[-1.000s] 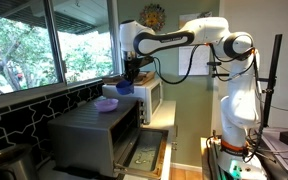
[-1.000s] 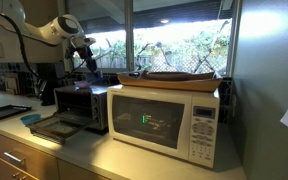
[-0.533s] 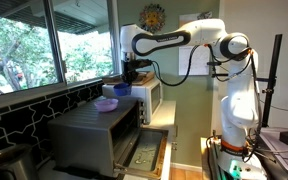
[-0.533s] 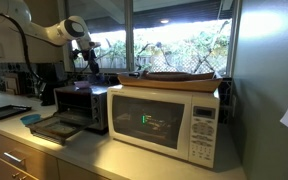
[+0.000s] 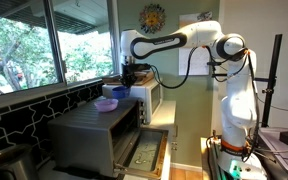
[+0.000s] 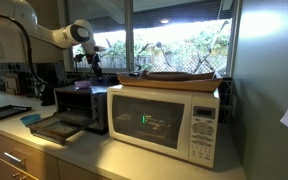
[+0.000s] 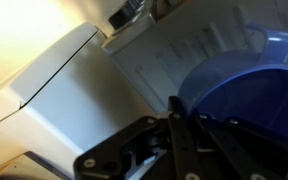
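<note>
Clamping the rim of blue bowl, tool pinched shut, bowl just alongside.

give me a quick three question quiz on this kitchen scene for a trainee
1. True or false: the toaster oven has its door shut.
2. What is the hand closed on? A) the blue bowl B) a microwave handle C) a window frame
3. Which appliance stands beside the toaster oven on the counter?
Key: 1 false, its door hangs open. 2 A, the shut fingers meet at the bowl's rim. 3 the microwave.
</note>
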You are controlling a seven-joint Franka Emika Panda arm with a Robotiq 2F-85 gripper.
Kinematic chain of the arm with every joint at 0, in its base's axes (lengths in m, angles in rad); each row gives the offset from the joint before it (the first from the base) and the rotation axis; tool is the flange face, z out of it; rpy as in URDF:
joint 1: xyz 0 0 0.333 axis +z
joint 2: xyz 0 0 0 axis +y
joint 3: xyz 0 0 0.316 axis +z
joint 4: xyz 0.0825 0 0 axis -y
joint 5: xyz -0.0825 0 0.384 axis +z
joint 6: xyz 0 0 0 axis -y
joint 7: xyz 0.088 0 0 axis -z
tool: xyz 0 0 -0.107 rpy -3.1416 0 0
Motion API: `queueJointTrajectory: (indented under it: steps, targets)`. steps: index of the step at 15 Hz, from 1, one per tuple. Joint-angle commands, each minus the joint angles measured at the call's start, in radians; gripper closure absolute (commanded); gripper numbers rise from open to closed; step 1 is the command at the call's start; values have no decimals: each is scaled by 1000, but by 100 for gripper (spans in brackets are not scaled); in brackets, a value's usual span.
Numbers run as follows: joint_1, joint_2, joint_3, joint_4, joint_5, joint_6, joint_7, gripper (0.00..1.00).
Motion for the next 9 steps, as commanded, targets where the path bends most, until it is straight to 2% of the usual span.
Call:
queueJointTrajectory:
  steps: [1,9]
  targets:
    - [-12,-4,-10,-34,51,8,-5,99]
    - [-19,-1,-18,-51,70,17,7,99]
